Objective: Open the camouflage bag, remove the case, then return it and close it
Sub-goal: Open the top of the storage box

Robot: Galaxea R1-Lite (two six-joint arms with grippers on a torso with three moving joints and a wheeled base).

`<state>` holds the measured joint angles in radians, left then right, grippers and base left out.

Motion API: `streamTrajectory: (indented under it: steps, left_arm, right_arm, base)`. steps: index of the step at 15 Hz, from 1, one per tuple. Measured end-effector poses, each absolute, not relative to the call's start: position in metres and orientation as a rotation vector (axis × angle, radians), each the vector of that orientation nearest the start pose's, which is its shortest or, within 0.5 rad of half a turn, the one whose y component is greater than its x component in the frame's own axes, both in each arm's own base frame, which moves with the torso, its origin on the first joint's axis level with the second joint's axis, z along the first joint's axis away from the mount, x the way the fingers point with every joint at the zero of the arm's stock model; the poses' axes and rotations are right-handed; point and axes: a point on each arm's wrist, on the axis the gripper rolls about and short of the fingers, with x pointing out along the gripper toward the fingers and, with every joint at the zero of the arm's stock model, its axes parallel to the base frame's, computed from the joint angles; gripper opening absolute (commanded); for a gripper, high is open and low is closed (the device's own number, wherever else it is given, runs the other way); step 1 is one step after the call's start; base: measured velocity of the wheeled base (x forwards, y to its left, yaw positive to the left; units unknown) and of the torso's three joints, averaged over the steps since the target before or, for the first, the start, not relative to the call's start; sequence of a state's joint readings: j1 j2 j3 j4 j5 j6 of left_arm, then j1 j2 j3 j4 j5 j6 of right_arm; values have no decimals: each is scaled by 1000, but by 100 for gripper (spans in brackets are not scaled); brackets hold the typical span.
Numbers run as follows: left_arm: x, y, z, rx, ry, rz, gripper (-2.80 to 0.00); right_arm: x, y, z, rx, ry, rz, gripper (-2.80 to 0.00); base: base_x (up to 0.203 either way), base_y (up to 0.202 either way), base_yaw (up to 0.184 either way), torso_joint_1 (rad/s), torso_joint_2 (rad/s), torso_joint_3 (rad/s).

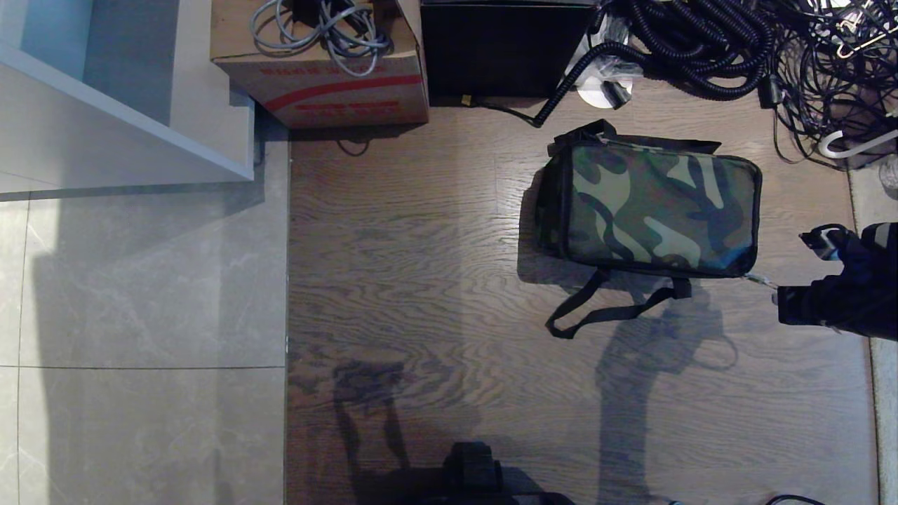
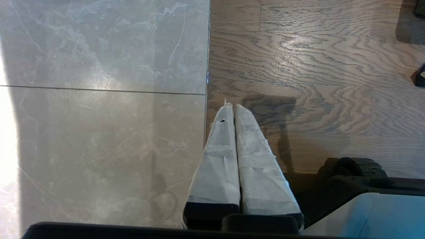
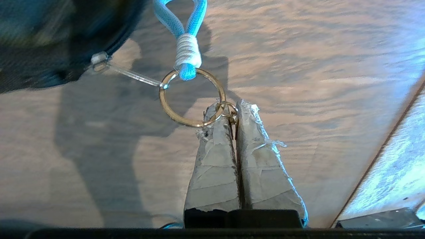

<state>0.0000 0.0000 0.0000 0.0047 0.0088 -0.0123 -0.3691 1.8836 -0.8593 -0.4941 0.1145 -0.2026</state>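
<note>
The camouflage bag lies shut on the wooden floor, lid up, with its black strap trailing toward me. The case is hidden. My right gripper is at the bag's near right corner. In the right wrist view this gripper is shut on a small gold clasp of the zipper pull. A gold key ring with a blue cord and a clear link joins that clasp to the slider at the bag. My left gripper hangs parked and shut, empty, over the seam between tile and wood.
A red-striped cardboard box holding grey cables and a plain black box stand behind the bag. Coiled black cables pile up at the back right. A white cabinet fills the back left. Grey tile covers the left floor.
</note>
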Motion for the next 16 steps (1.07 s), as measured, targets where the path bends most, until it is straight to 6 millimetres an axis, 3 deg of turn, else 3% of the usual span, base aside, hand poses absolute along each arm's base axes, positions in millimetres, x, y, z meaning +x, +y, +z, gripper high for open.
streamTrajectory:
  steps: [6, 10, 16]
  left_arm:
    - [-23, 0, 75, -12, 4, 9, -280]
    - [-23, 0, 75, -13, 5, 9, -280]
    - [-23, 0, 75, -11, 5, 9, -280]
  right_arm:
    - [338, -135, 126, -73, 495, -221, -280]
    - [358, -141, 138, -74, 426, -190, -280]
    - [370, -138, 165, -12, 304, -50, -280]
  base:
    - [0, 0, 0, 0, 0, 0]
    - [0, 0, 0, 0, 0, 0]
    - [0, 0, 0, 0, 0, 0]
